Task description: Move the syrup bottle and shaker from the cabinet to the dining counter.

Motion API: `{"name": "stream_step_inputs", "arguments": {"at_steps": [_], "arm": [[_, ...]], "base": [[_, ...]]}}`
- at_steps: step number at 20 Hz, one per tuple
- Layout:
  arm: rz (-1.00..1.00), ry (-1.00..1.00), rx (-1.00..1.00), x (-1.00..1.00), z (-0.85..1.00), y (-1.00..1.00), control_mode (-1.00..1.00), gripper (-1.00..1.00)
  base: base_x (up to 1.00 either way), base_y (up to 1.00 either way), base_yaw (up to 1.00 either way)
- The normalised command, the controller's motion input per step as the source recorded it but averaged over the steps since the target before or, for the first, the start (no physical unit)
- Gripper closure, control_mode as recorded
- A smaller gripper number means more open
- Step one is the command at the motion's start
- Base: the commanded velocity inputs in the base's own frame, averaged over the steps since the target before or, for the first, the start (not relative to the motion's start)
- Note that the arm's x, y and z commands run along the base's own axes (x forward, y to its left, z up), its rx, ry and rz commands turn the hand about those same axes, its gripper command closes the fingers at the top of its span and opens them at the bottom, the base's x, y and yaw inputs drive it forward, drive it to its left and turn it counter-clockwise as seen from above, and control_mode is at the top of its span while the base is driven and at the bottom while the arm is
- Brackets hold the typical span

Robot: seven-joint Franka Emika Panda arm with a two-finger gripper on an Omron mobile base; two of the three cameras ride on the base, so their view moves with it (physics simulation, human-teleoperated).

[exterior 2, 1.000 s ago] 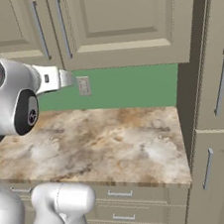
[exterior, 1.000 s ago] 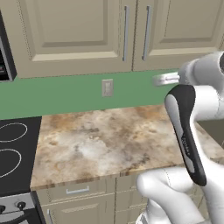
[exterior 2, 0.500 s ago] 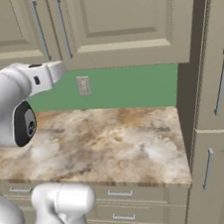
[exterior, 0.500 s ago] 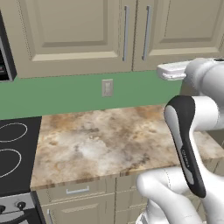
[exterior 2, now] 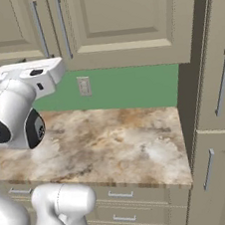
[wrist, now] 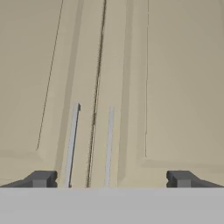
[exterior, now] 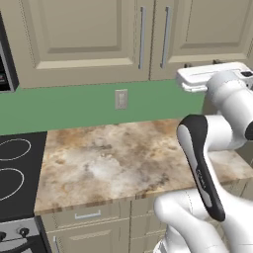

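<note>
Two silver handles [wrist: 72, 146] front the shut, unlabelled cabinet [wrist: 175, 87]; gripper [wrist: 109, 179] fingers spread wide apart, empty.

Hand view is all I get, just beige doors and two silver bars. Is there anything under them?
Observer: Yes, a marbled worktop lies below the cabinet.
Operator: Are the doors open anywhere?
Observer: No, both base views show them closed, handles side by side.
Operator: What's on the wall?
Observer: A pale outlet on the green backsplash.
Operator: Is the gripper holding something?
Observer: No, it's open and empty, facing the doors.
</note>
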Motion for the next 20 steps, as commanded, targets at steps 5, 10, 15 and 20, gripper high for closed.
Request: {"name": "stream_step_inputs", "arguments": {"at_steps": [5,10,15,20], "arm": [[0.0,-0.01,0.0,0.27,0.0,0.0,-1.0,-1.0],[0.0,0.06,0.0,0.34,0.0,0.0,-1.0,-1.0],[0.0,0.08,0.0,0.4,0.0,0.0,-1.0,-1.0],[0.0,0.06,0.0,0.48,0.0,0.0,-1.0,-1.0]], "base": [[0.0,0.0,0.0],[0.0,0.0,0.0],[0.0,0.0,0.0],[0.0,0.0,0.0]]}}
